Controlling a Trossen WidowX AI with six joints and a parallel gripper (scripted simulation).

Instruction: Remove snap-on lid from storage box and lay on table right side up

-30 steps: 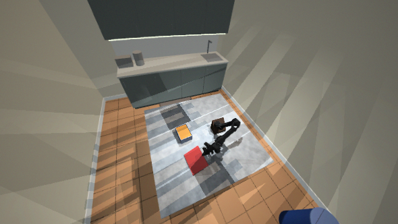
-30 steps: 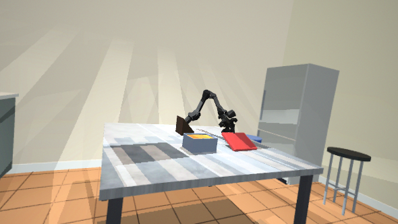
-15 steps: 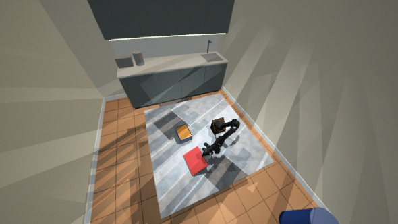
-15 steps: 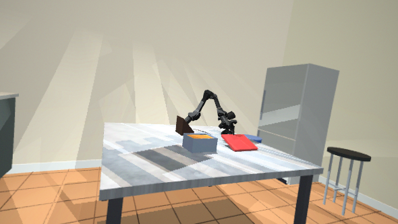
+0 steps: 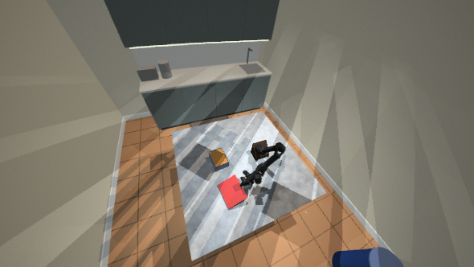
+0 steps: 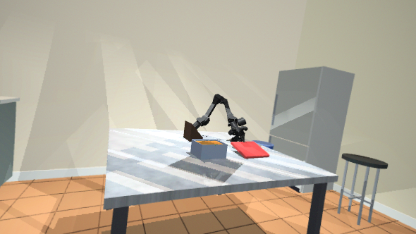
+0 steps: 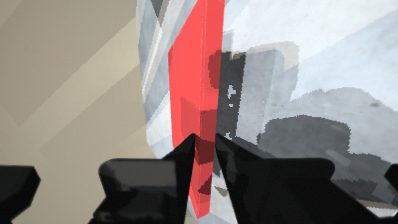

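Note:
The blue-grey storage box (image 5: 222, 166) (image 6: 213, 151) stands upright on the table without its lid, its orange inside showing. The red lid (image 5: 230, 194) (image 6: 250, 149) (image 7: 185, 80) is beside the box, top face up and low over the table, slightly tilted. Whether it rests fully on the table I cannot tell. My gripper (image 5: 243, 178) (image 6: 237, 137) (image 7: 204, 137) is at the lid's near edge. Its fingers stand slightly apart on both sides of that edge, loosely around it. A narrow gap shows beside the right finger in the wrist view. The lid's underside is hidden.
The arm's brown base block (image 5: 259, 149) (image 6: 190, 132) stands on the table (image 5: 201, 225) (image 6: 141, 183) behind the box. A blue round object (image 5: 361, 259) (image 6: 265, 144) is beyond the table's edge. A stool (image 6: 364, 161) and a fridge (image 6: 300, 109) stand on the floor.

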